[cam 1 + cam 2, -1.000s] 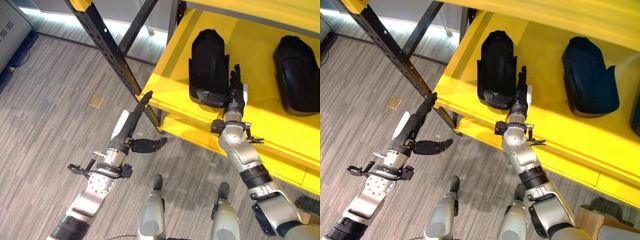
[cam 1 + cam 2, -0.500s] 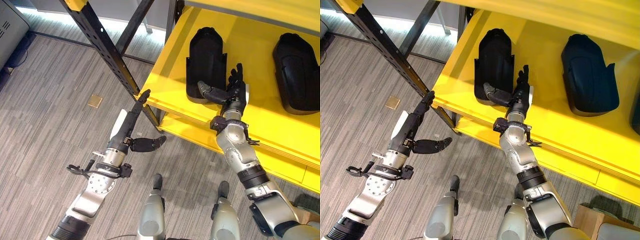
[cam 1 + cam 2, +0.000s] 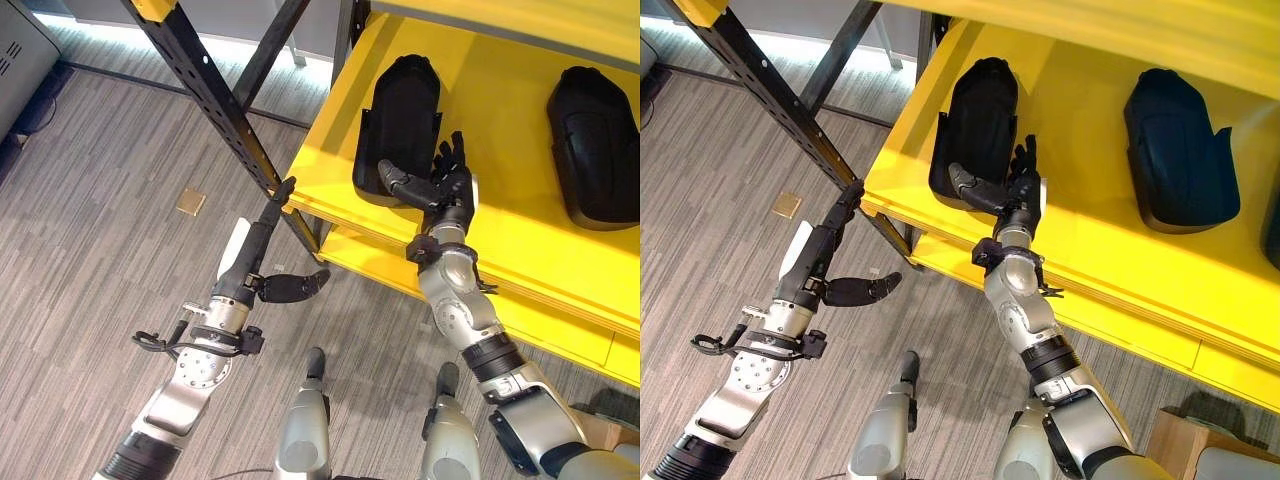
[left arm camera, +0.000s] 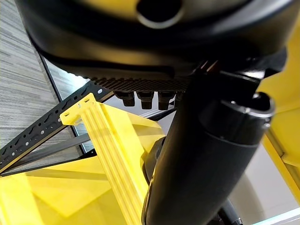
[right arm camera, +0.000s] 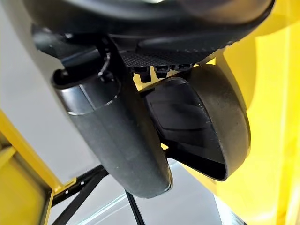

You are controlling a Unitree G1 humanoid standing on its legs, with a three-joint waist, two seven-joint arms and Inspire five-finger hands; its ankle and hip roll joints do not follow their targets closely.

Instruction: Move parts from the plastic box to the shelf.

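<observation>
Three black molded parts already lie on the yellow shelf (image 3: 520,230) — one at its left end (image 3: 400,125), the others well apart to the right (image 3: 592,145). The right hand (image 3: 445,190) rests against the near end of the left part, fingers straight, thumb laid across the part's near edge, gripping nothing that I can see — it looks like placing or nudging that part into position. The left hand (image 3: 262,262) hangs open and empty by the shelf's near-left corner, beside the black upright (image 3: 205,95). I'd judge more fetching remains.
</observation>
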